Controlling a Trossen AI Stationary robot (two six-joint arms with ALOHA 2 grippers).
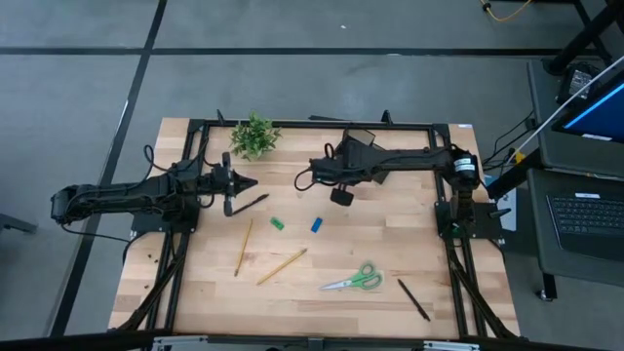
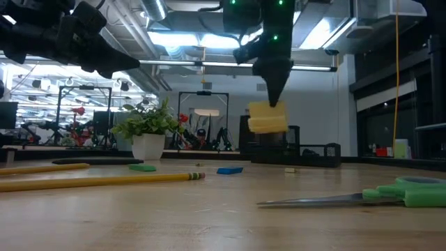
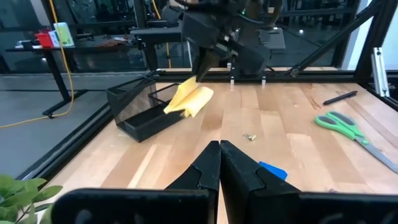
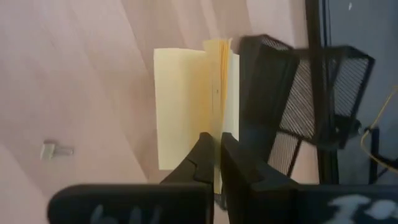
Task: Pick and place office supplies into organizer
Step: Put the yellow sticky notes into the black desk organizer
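Right tool [image 4: 216, 163] is clamped on the edge of the yellow sticky-note pad [image 4: 186, 112], held clear of the tabletop [image 1: 331, 263] and just beside the black mesh organizer [image 3: 140, 109]. Pad hangs tilted, its loose sheets fanning apart below the grip. In the right wrist view the pad's edge overlaps the organizer's near wall; whether it touches cannot be told.

Step in hand, by my reading: carry the pad over the organizer and release it inside. To do it well: bring the pad fully past the wall before lowering, since the fanned sheets could catch on the mesh rim. Lower until the pad's bottom edge is inside the tray, then let go; a drop from height risks it landing half out. Which compartment suits it is hard to judge from here.

Left tool [image 3: 219, 163] waits pinched together and empty, above the left side of the tabletop, near the potted plant [image 1: 254, 136].

Surface: pale wood planks framed by black rails. Remaining on it: two pencils [image 1: 281, 266], green eraser [image 1: 277, 224], blue eraser [image 1: 317, 224], green-handled scissors [image 1: 355, 280], a black pen [image 1: 413, 299] near the front right, another dark pen by the left tool. A small metal clip [image 3: 249, 137] lies loose.

Room: workshop with bright ceiling lights, other rigs and shelving behind; a laptop on a cart to the right.
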